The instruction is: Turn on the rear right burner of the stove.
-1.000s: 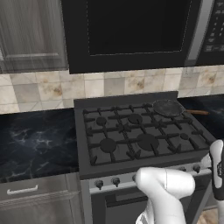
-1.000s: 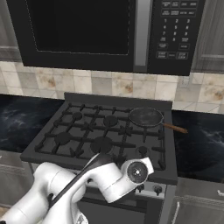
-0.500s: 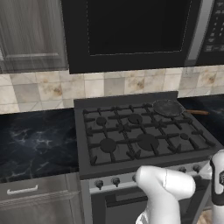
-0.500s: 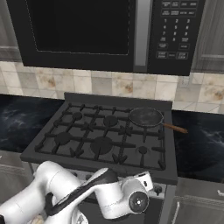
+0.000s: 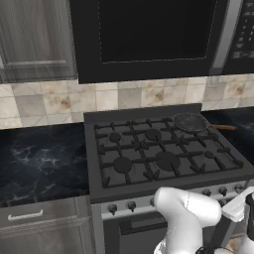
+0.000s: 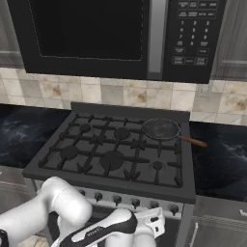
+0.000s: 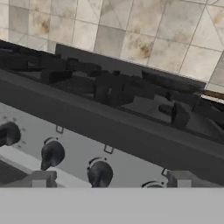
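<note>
1. Gripper (image 7: 111,180) low in front of the stove (image 6: 116,152), finger tips spread well apart, nothing between them, level with the silver knob strip (image 7: 87,148).
2. Between the tips, just ahead, one dark knob (image 7: 99,173); not touching, as far as the hand view allows.
3. Rear right burner (image 6: 161,129) at the far corner of the grates, under the dark-grey pan (image 5: 189,121) with its brown handle (image 6: 193,141).
4. Above, a black microwave (image 6: 111,34).
</note>
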Tool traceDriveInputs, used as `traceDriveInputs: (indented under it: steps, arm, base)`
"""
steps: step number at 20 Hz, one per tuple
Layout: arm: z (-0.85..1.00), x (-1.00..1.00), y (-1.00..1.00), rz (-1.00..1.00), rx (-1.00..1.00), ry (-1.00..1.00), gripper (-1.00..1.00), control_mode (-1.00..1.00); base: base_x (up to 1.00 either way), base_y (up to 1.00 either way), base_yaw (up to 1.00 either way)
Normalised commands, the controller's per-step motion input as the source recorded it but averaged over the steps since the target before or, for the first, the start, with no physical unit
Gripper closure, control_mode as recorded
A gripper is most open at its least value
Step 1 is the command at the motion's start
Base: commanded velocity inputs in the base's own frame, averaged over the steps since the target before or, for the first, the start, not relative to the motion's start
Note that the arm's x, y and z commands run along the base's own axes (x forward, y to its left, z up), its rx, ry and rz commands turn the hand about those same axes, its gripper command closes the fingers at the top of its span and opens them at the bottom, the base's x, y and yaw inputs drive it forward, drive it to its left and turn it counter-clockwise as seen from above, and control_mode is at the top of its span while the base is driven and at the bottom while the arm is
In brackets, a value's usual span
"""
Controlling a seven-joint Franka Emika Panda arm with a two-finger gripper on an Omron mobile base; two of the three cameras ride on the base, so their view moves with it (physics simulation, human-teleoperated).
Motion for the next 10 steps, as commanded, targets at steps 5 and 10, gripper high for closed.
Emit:
traceDriveInputs:
  steps: [5, 10]
  arm:
    - [-0.06, 0.00, -0.49, 0.00, 0.22, 0.00, -1.00, -1.00]
    - [-0.16, 0.00, -0.34, 0.00, 0.09, -0.02, -1.00, -1.00]
  base:
    - [0.00, 0.00, 0.00]
    - [0.00, 0.00, 0.00]
